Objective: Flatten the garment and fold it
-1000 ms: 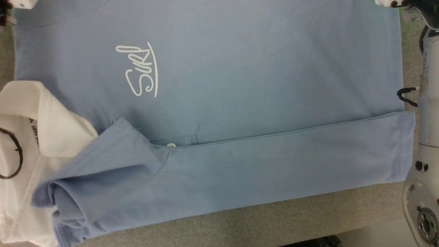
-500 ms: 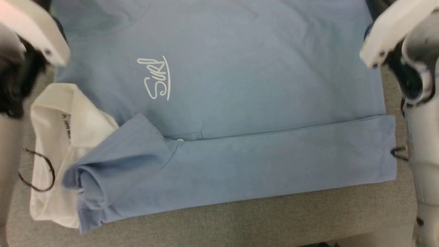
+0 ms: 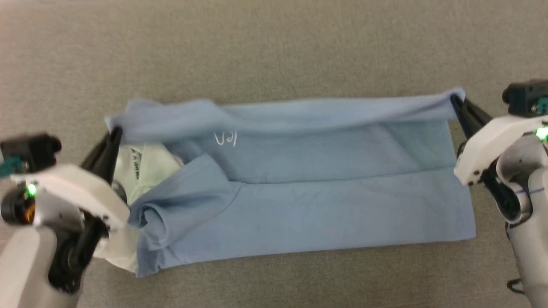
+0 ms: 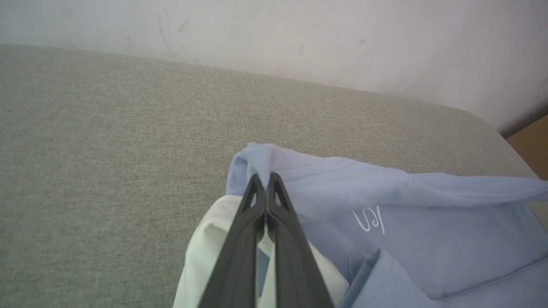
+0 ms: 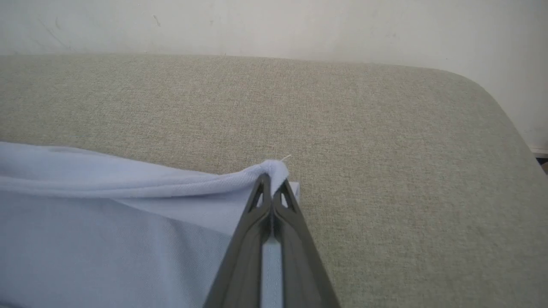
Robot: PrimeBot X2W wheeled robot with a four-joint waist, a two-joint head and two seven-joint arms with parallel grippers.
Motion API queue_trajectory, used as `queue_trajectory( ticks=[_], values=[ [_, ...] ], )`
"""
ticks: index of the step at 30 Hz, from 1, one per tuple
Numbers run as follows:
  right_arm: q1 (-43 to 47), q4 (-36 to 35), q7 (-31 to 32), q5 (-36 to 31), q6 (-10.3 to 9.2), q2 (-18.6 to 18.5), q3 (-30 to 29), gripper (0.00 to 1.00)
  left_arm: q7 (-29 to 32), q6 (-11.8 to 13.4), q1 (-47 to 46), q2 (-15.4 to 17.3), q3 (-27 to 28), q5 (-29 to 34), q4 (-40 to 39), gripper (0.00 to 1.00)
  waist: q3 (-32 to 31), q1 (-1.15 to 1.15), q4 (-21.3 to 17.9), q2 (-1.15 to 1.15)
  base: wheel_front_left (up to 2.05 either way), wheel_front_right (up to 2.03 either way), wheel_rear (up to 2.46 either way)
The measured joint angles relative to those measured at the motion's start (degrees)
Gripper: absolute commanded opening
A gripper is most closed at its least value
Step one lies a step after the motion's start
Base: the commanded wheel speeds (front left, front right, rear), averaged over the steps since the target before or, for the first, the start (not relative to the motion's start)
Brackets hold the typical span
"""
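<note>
garment (image 3: pixel 325 205): lies across the table (image 3: pixel 274 51), with the collar (image 3: pixel 145 164) at its left end
far edge: lifted off the table, hanging over the chest script (image 3: pixel 225 138)
near strip: folded onto the body
left gripper (image 3: pixel 114 133): at the far left corner, fingers pinching it
right gripper (image 3: pixel 454 100): at the far right corner, fingers pinching it
wall (image 4: pixel 299 34): behind the table

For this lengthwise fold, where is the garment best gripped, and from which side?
At the two far-edge corners, one from each end: left claw shut on the collar-end corner, right claw on the hem-end corner of the garment. The lifted edge hangs straight between them, so it should probably fold over evenly.
</note>
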Motion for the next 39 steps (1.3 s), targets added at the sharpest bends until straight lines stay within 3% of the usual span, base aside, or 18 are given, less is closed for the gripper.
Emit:
queue_trajectory(
  ticks=[10, 20, 21, 22, 23, 31, 35, 39],
  values=[
    [5.71, 1.98, 5.95, -2.18, 0.00, -4.00, 3.74, 0.00, 0.00, 1.10, 14.65, -1.75, -0.79, -3.50, -1.76, 0.00, -5.53, 0.01, 2.16, 0.00, 0.00, 0.00, 0.00],
    [6.64, 8.15, 7.93, -3.38, 0.01, -4.50, 5.98, 0.00, -0.82, -1.02, 16.49, -5.38, -5.56, -3.92, 2.80, 0.00, -5.54, 0.02, 3.95, 0.00, 0.00, 0.00, 0.00],
    [6.64, 8.48, 7.90, -3.38, 0.00, -4.48, 6.10, 0.32, -1.11, -1.34, 16.49, -5.65, -5.75, -3.91, 3.39, 0.18, -5.66, 0.02, 4.06, 0.00, 0.00, 0.00, 0.00],
    [6.64, 8.72, 7.87, -3.37, 0.00, -4.47, 6.16, 0.69, -1.47, -1.55, 16.49, -5.90, -5.94, -3.90, 3.90, 0.49, -5.82, 0.02, 4.15, 0.00, 0.00, 0.00, 0.00],
    [6.65, 9.04, 7.92, -3.12, 0.00, -4.32, 5.98, 1.00, -1.78, -1.59, 16.50, -6.09, -6.08, -3.90, 4.47, 1.00, -6.03, 0.02, 4.21, 0.00, 0.00, 0.00, 0.00],
    [11.30, 7.27, 6.84, -0.31, 0.00, -2.92, 2.15, 1.00, -8.76, -2.09, 17.97, -8.55, -6.11, -2.47, 5.93, 1.00, -8.73, 0.02, 4.89, 0.00, 0.00, 0.00, 0.00],
    [15.88, 3.86, 5.83, -0.91, 0.00, -2.67, -2.69, 1.00, -13.43, -2.13, 17.98, -10.03, -6.09, -0.53, 6.42, 1.00, -10.39, 0.02, 5.69, 0.00, 0.00, 0.00, 0.00],
    [20.64, -0.80, 5.33, -1.96, 0.00, 0.05, -8.39, 1.00, -17.81, -1.83, 17.89, -10.57, -6.06, 2.14, 7.15, 1.00, -12.14, 0.01, 6.68, 0.00, 0.00, 0.00, 0.00]
  ],
)
